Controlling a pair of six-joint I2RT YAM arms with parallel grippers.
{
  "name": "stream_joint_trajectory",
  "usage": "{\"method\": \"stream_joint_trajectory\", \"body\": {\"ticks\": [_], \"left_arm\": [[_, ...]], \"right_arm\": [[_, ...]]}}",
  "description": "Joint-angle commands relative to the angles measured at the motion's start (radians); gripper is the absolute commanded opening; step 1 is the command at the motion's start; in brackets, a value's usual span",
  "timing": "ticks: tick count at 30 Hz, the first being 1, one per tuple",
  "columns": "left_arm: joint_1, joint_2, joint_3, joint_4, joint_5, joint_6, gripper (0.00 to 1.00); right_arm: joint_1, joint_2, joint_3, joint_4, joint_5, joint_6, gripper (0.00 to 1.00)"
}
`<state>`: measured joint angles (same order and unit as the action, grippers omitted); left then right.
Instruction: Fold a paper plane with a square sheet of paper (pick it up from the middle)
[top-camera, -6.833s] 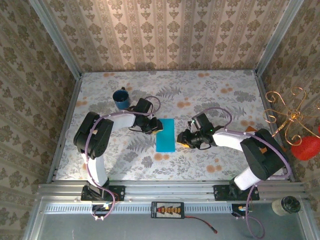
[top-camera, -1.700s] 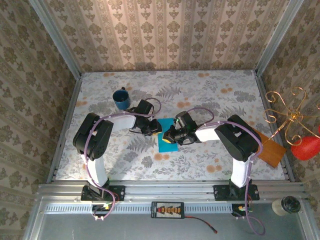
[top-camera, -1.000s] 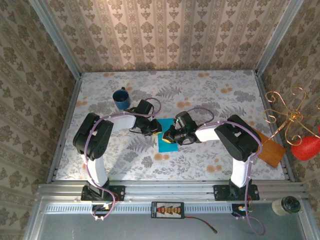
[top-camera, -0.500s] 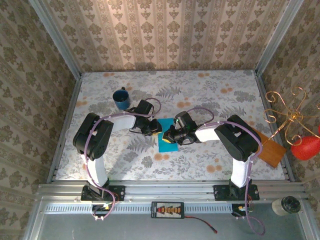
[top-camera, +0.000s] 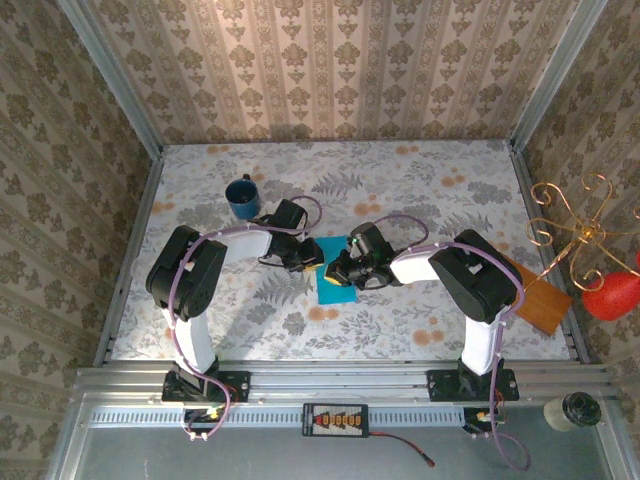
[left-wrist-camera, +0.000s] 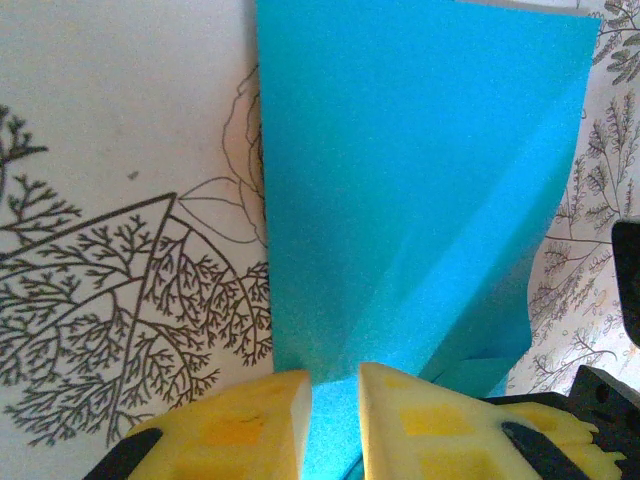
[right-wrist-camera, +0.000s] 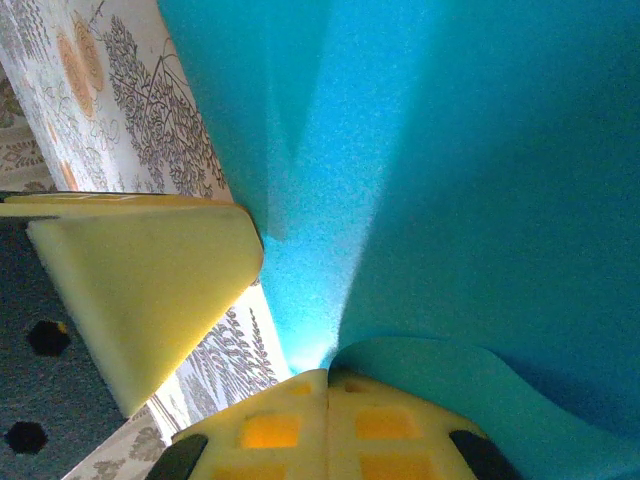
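The square sheet of paper (top-camera: 337, 289) lies folded mid-table as a narrow turquoise strip with a diagonal flap (left-wrist-camera: 420, 200). My left gripper (top-camera: 312, 262) rests at its left edge. In the left wrist view its yellow fingertips (left-wrist-camera: 335, 385) stand a narrow gap apart, open, with paper showing between them. My right gripper (top-camera: 339, 272) sits over the strip's middle. In the right wrist view its pads (right-wrist-camera: 328, 378) meet, shut on a curled edge of the paper (right-wrist-camera: 440, 370). A yellow finger of the left gripper (right-wrist-camera: 150, 290) shows beside it.
A dark blue mug (top-camera: 241, 197) stands behind the left arm. An orange-brown board (top-camera: 541, 300) lies at the right table edge. Beyond that edge are a gold wire ornament (top-camera: 570, 225) and a red object (top-camera: 612, 295).
Since 6.8 s ago the right gripper has moved left onto the paper, which still looks as long. Over the last second nothing has visibly shifted.
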<state>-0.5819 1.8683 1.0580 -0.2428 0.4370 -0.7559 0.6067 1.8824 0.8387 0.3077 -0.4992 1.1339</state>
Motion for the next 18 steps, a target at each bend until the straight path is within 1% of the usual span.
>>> {"method": "stream_joint_trajectory", "body": {"ticks": [1, 13, 18], "left_arm": [[-0.007, 0.054, -0.027, -0.057, -0.038, -0.01, 0.22], [-0.007, 0.033, -0.013, -0.065, -0.04, -0.012, 0.22], [-0.007, -0.007, 0.015, -0.064, -0.038, -0.018, 0.22]], "right_arm": [[0.001, -0.003, -0.011, -0.034, 0.057, -0.002, 0.03], [0.002, 0.007, -0.019, -0.113, 0.099, -0.014, 0.03], [0.002, 0.011, -0.021, -0.127, 0.111, -0.018, 0.05]]}}
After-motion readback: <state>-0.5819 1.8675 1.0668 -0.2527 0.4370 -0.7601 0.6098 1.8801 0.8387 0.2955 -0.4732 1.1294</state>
